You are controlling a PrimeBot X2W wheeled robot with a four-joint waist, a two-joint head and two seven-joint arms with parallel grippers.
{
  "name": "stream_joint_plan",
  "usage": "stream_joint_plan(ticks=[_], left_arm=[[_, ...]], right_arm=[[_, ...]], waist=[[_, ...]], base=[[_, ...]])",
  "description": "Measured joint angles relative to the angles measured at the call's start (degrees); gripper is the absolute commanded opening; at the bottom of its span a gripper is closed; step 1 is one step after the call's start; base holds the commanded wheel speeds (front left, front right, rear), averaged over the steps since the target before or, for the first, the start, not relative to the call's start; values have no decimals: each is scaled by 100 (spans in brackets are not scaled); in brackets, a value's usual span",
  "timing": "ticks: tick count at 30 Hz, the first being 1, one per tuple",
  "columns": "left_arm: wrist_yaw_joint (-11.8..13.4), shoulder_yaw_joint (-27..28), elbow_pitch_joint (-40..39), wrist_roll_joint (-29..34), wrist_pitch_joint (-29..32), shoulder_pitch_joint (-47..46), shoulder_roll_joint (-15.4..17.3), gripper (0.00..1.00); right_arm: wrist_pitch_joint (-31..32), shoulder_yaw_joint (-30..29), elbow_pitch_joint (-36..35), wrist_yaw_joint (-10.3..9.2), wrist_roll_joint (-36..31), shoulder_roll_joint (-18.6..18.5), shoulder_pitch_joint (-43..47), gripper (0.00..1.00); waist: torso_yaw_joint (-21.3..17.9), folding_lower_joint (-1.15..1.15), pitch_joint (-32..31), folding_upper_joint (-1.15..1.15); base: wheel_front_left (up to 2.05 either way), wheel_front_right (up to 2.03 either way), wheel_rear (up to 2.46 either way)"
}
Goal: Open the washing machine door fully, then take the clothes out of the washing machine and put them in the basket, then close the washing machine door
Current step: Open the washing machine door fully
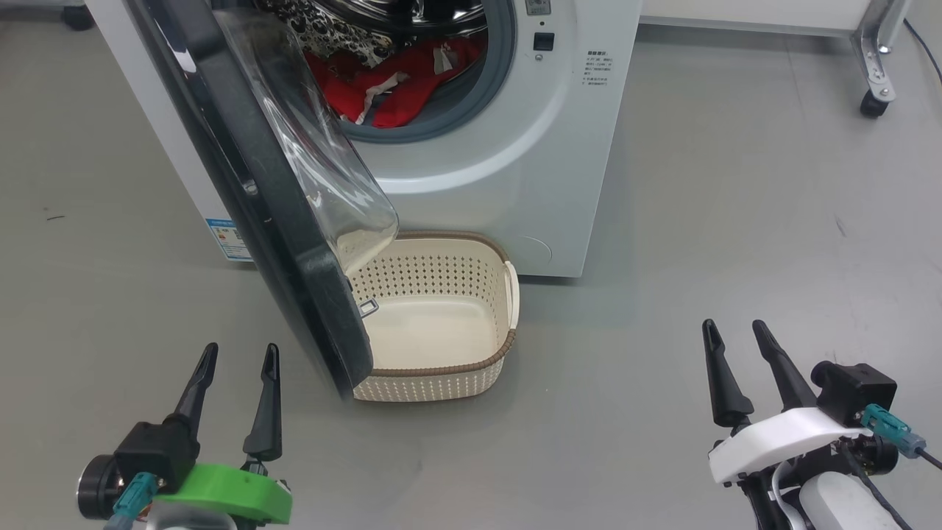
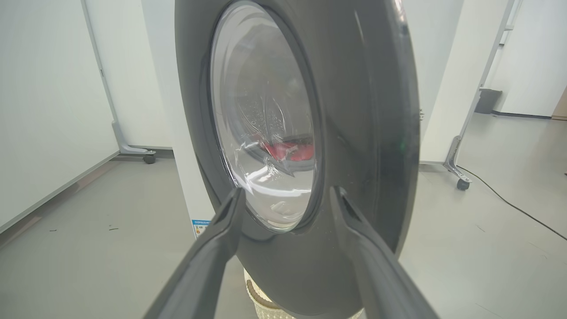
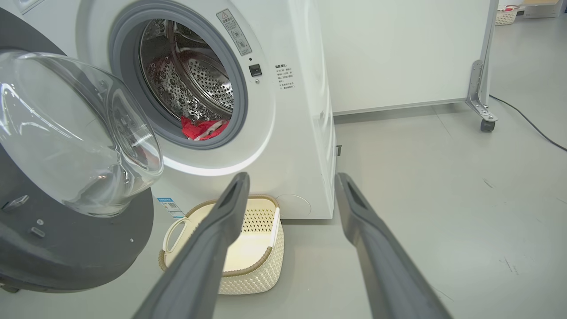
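Note:
The washing machine [image 1: 515, 169] [image 3: 301, 133] stands ahead with its door [image 1: 257, 191] [image 2: 354, 133] [image 3: 66, 177] swung out roughly edge-on to me, the clear glass bowl facing the drum. Red clothes [image 1: 397, 88] [image 3: 201, 128] lie at the bottom of the steel drum; through the door glass they show as red clothes [image 2: 288, 150]. The cream basket [image 1: 508, 294] [image 3: 266, 261] sits empty on the floor under the opening, partly behind the door. My left gripper [image 1: 239, 357] [image 2: 285, 195] is open just in front of the door's outer face. My right gripper [image 1: 732, 327] [image 3: 290, 179] is open, low at the right.
The drum's patterned steel wall shows above the red clothes. A white panel on castors [image 1: 876, 103] [image 3: 485, 124] stands right of the machine, with a cable [image 3: 531, 128] on the grey floor. Open floor lies to the right.

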Motion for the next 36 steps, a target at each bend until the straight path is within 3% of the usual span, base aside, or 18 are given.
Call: stream_joint_plan(ticks=[27,28,29,30,36], left_arm=[[-2,1,18,0,0,-1,0,100],[-2,0,21,-1,0,-1,0,65],[-2,0,25,-1,0,-1,0,24],[-2,-1,27,0,0,-1,0,0],[-45,-1,25,0,0,-1,0,0]], right_arm=[[0,-129,40,177,-244,146,61,100],[0,-131,41,179,-258,156,61,100],[0,-136,43,179,-266,167,61,100],[0,-142,45,180,-278,175,61,100],[0,-167,74,229,-299,208,61,100]], waist=[[64,0,15,0],[66,0,15,0],[69,0,16,0],[71,0,16,0],[80,0,15,0]], base=[[0,0,0],[0,0,0],[0,0,0],[0,0,0],[0,0,0]])
